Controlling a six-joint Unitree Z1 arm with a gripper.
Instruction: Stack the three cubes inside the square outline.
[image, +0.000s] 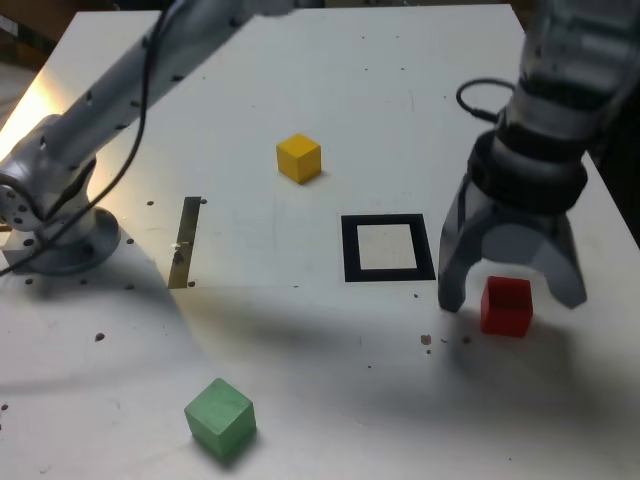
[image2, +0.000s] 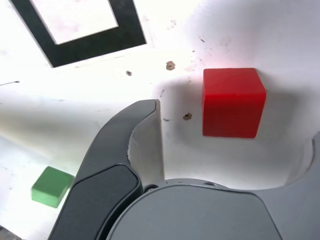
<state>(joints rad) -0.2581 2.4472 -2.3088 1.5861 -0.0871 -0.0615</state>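
Green cube (image: 220, 417) foreground, jaws astride red cube (image: 506, 305)

Bright overhead light, glare on table (image: 330, 90), soft arm shadows, exterior view slightly blurred

A silver-grey metal arm (image: 120, 90) rises from a round, flanged base (image: 60, 235) at the exterior view's left, small dark screw holes dotting its casing. A thin black cable (image: 145, 120) trails along the link; another black cable (image: 480, 100) loops near the wrist. A dark ribbed collar tops the gripper (image: 510, 290), whose two curved fingers (image: 455, 255) are smooth blue-grey.
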